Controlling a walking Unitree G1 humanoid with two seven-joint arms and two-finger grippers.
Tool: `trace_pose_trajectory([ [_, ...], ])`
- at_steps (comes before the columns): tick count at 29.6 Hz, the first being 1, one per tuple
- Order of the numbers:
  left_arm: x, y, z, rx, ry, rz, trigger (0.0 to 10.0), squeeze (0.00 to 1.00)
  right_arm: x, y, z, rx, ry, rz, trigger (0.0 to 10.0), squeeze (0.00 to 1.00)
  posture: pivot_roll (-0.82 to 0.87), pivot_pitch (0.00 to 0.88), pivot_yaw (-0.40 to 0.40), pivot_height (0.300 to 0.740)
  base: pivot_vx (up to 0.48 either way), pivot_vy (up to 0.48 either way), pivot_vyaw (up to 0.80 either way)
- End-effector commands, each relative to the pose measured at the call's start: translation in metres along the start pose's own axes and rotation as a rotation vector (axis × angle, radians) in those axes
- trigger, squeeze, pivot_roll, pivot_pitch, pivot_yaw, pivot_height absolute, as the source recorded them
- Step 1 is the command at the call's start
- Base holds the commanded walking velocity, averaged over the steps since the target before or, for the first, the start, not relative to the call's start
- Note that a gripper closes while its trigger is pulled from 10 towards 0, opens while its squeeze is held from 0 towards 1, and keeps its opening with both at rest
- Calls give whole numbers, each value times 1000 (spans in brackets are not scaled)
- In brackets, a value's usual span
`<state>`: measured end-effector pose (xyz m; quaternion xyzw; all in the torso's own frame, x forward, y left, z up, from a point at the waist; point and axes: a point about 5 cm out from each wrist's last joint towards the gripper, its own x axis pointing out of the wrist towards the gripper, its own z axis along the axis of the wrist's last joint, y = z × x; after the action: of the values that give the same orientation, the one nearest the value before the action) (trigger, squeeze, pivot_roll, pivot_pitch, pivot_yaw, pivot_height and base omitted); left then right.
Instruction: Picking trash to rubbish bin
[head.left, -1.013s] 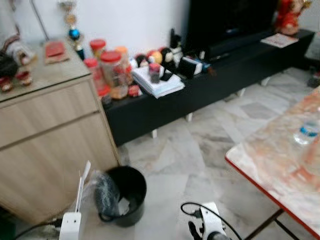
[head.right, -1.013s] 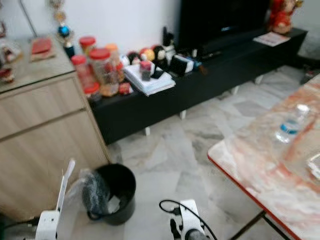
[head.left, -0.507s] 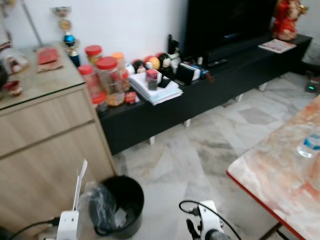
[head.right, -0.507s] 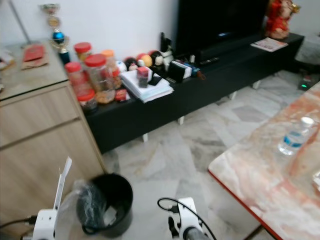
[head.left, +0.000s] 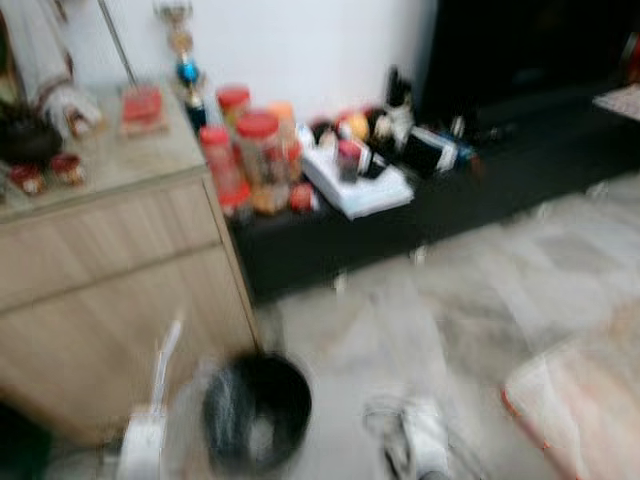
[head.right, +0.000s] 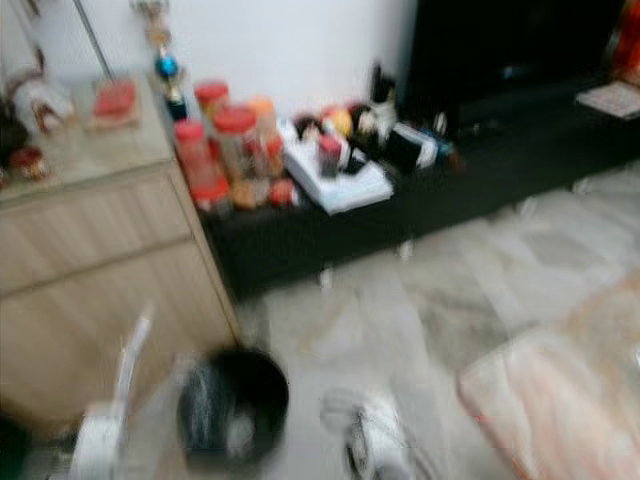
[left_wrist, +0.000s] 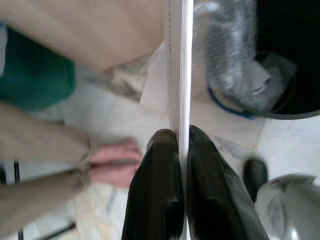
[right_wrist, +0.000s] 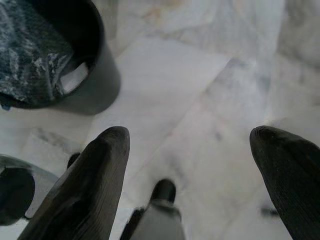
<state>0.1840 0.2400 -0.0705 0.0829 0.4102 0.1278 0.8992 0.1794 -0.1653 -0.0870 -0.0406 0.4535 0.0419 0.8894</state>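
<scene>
1. Left gripper (left_wrist: 181, 145) is clamped on a thin white card (left_wrist: 180, 65), held edge-on between the 2 fingers; a flat sheet only grips that way, and the pinch near one end leaves the rest free to tip out
2. Card points toward the cabinet front, left of the rubbish bin (head.left: 257, 412), which sits on the floor at the lower front corner of the wooden cabinet (head.left: 110, 270); the lined bin already holds some white scraps
3. Right gripper (right_wrist: 192, 165) hangs low over the marble floor (right_wrist: 170, 90) just beside the bin, fingers wide apart, holding nothing
4. Head views are blurred, so bin distance is a rough read
5. Judgement: carry phase, drop not yet done; card needs to get over the bin mouth before release
</scene>
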Motion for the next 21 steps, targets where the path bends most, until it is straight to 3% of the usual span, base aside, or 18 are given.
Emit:
trace_pose_trajectory([
  [1,-1,12,-9,10,31,30,10000,0,3,14,11,2,-33,38,10000,0,37,29,37,740,300,0,800],
  [3,-1,12,-8,10,31,28,10000,0,3,14,11,5,-33,39,10000,0,37,29,37,740,296,0,800],
  [14,-1,10,-8,-2,25,8,10000,0,3,14,14,-6,-39,54,10000,0,39,30,31,740,0,0,0],
  [21,-1,9,-7,-1,26,9,10000,0,3,14,15,-22,-41,53,10000,0,39,30,30,740,0,0,800],
])
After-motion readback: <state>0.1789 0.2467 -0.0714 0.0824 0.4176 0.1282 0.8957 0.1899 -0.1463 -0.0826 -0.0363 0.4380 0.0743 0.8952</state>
